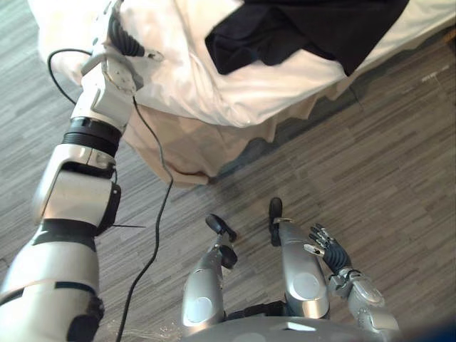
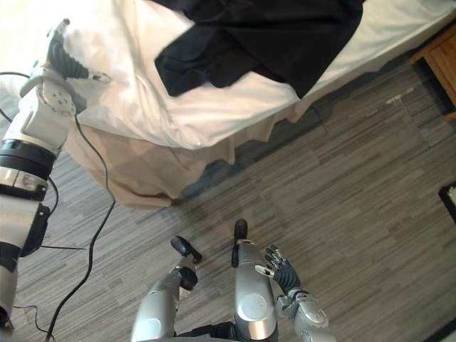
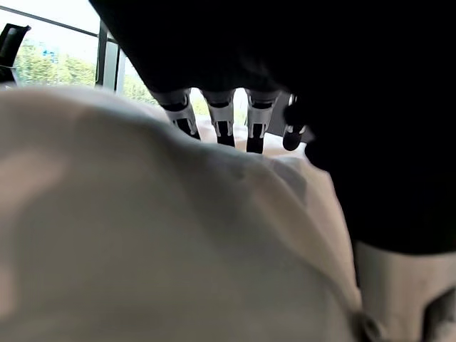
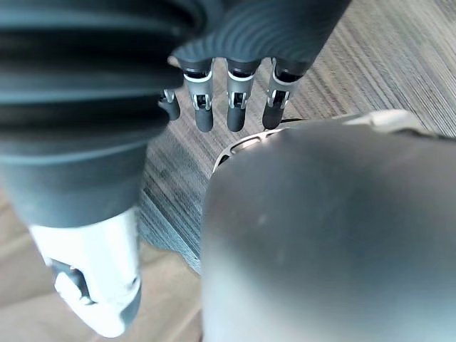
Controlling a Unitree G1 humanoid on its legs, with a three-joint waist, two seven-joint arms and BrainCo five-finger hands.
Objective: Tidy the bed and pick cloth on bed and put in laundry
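A black cloth (image 1: 299, 28) lies crumpled on the white bedding (image 1: 214, 85) near the bed's corner, also seen as the black cloth (image 2: 263, 35) in the right eye view. My left hand (image 1: 127, 41) rests on the white bedding to the left of the cloth, apart from it. In its wrist view its fingers (image 3: 222, 121) reach out straight over the bedding (image 3: 142, 228), holding nothing. My right hand (image 1: 329, 251) hangs low at my side over the floor, with its fingers (image 4: 239, 100) relaxed and empty.
A beige bed skirt (image 1: 185, 146) hangs from the bed's corner down to the grey plank floor (image 1: 370, 157). A wooden bedside cabinet (image 2: 440, 53) stands at the right past the bed. A dark object (image 2: 449, 199) sits at the right edge.
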